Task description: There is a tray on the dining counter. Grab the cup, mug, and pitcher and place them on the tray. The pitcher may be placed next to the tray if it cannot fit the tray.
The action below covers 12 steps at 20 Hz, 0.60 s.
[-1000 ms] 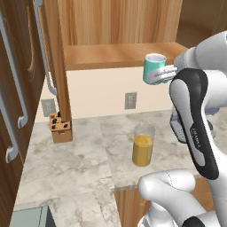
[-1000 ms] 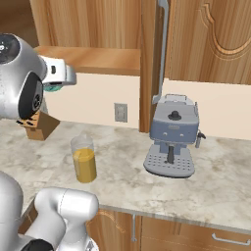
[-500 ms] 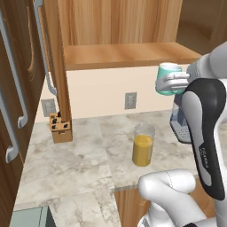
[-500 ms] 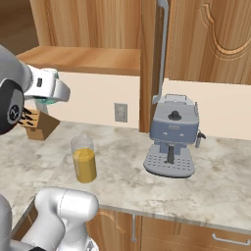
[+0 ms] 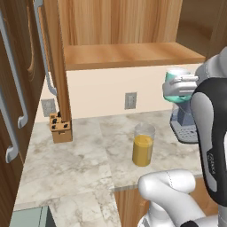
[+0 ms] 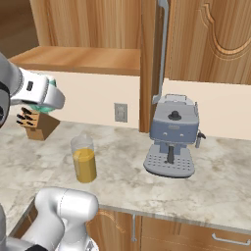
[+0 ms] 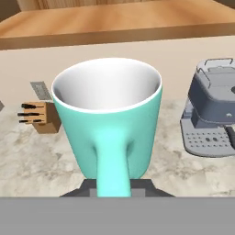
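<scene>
Hanging raised over the counter, the arm's jaws pinch the mug by its handle, higher than the pitcher.

Even, bright rendered light with no glare; soft shadows under the shelf at twelve o'clock. All views are sharp, edges undistorted, slightly pixelated.

Two base views flanking the wall counter; close hand view facing it.

The hand has drawn the mug back and down, toward the robot.
</scene>
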Available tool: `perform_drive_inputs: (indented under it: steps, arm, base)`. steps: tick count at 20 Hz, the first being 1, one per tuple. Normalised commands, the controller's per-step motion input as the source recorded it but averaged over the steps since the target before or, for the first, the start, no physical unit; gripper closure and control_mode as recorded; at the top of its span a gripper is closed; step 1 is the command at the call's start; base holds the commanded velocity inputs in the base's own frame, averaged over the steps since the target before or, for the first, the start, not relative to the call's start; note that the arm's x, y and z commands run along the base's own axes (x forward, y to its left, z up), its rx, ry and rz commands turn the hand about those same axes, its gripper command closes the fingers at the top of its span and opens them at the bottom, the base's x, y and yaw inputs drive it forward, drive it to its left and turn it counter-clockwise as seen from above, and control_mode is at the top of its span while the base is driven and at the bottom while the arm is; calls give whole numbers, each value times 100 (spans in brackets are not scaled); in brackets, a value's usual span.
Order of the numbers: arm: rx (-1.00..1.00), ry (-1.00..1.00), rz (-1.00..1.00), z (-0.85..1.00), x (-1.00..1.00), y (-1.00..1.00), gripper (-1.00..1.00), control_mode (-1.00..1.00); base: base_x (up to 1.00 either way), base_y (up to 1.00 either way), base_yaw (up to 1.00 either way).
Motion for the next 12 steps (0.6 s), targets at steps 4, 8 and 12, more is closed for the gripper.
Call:
perform_drive_inputs:
  steps: [4, 8, 12]
  arm:
    - [0, 5, -3, 0, -19, 0, 100, -100]
    - [0, 3, 0, 0, -15, 0, 100, -100]
    - [0, 0, 0, 0, 0, 0, 100, 100]
  base:
    - [0, 0, 0]
    - [0, 0, 0]
    - [-53, -4, -1]
